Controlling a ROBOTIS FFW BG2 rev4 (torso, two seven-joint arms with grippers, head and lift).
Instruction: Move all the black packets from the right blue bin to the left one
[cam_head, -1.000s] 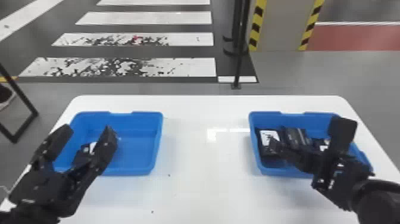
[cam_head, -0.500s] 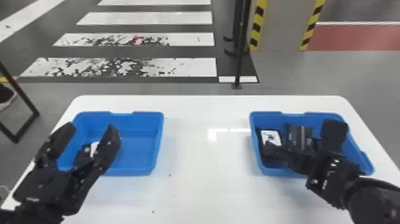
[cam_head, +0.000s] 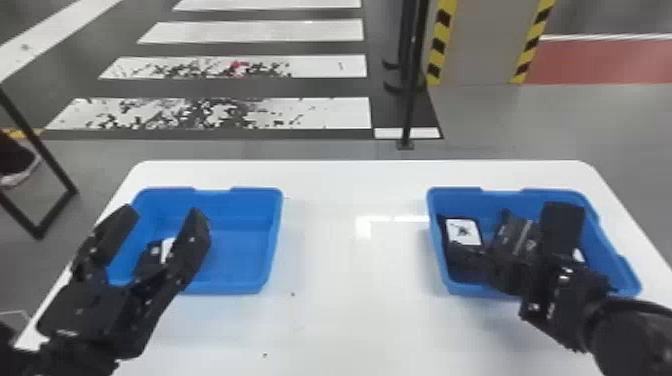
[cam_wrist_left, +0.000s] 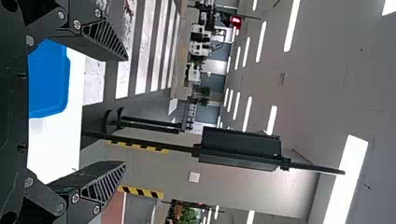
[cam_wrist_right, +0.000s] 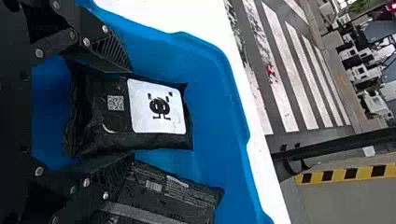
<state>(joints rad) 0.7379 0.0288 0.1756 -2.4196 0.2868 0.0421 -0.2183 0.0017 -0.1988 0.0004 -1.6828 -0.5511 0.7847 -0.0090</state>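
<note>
My right gripper (cam_head: 515, 245) is low in the right blue bin (cam_head: 617, 270). In the right wrist view, the right gripper (cam_wrist_right: 128, 114) stands open around a black packet (cam_wrist_right: 88, 112) with a white label, one finger along each side. A second black packet (cam_wrist_right: 173, 191) lies beside it, close against the lower finger. In the head view the labelled packet (cam_head: 464, 232) sits at the bin's left side. My left gripper (cam_head: 162, 215) is parked open above the left blue bin (cam_head: 275, 235), where a black packet (cam_head: 149, 260) lies partly hidden. In the left wrist view the left gripper (cam_wrist_left: 126, 112) has nothing between its fingers.
A white table (cam_head: 350, 310) carries both bins, with a wide stretch of tabletop between them. Beyond its far edge a black pole (cam_head: 412, 100) stands on the floor. The right bin's wall rises close around the right gripper.
The right gripper has shifted slightly left and lower in the right bin, and its wrist has turned. The left arm has barely moved.
</note>
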